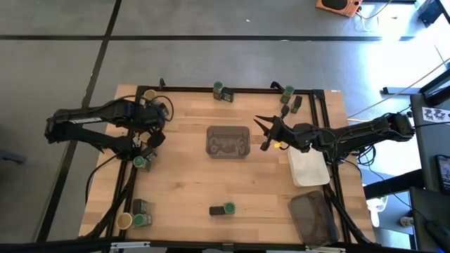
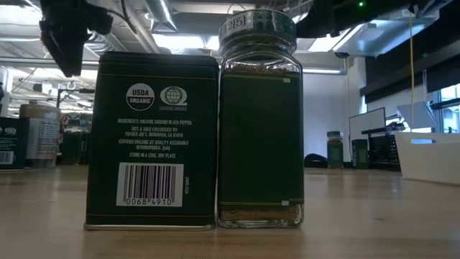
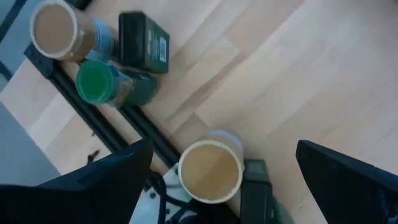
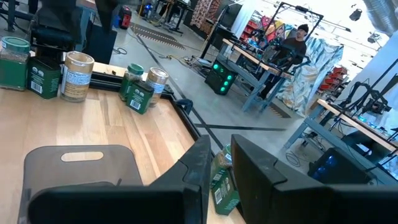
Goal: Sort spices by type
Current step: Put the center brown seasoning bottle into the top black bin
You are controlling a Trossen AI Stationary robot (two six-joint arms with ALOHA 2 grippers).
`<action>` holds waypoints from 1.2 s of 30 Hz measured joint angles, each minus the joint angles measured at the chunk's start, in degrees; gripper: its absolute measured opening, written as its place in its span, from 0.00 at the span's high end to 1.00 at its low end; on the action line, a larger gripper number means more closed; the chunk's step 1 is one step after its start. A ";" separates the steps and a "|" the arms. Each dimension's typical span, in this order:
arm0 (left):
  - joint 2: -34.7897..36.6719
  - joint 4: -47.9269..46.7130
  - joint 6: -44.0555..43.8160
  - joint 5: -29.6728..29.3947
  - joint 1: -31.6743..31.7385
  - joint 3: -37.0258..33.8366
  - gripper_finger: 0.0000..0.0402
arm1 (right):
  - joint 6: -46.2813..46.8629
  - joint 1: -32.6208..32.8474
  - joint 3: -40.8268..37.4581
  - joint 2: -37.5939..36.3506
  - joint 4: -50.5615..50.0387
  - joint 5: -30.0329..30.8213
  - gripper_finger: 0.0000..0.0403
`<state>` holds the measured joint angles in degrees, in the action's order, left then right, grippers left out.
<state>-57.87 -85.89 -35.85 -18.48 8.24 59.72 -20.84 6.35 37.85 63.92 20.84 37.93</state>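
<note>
Spices: small rigid jars and tins, scattered about the table; light, smooth; grip across the body. Left hand spread at left edge; right hand slightly open, empty.

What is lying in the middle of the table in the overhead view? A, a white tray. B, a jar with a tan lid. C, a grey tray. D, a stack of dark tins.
C: the grey tray sits at the centre of the wooden table, while the white tray lies off at the right edge, below the right pincer.
</note>
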 joint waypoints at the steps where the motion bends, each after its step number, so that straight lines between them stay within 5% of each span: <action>1: -0.74 -0.18 -0.10 0.45 -0.15 -0.78 0.02 | -0.01 0.00 0.00 0.00 -0.02 -0.02 0.84; 36: -9.19 7.08 3.91 5.58 2.21 -18.15 0.06 | 0.00 0.00 -0.02 -0.02 0.07 -3.00 0.84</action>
<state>-67.07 -78.81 -31.95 -12.90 10.45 41.56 -20.84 6.35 37.82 63.90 20.91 34.94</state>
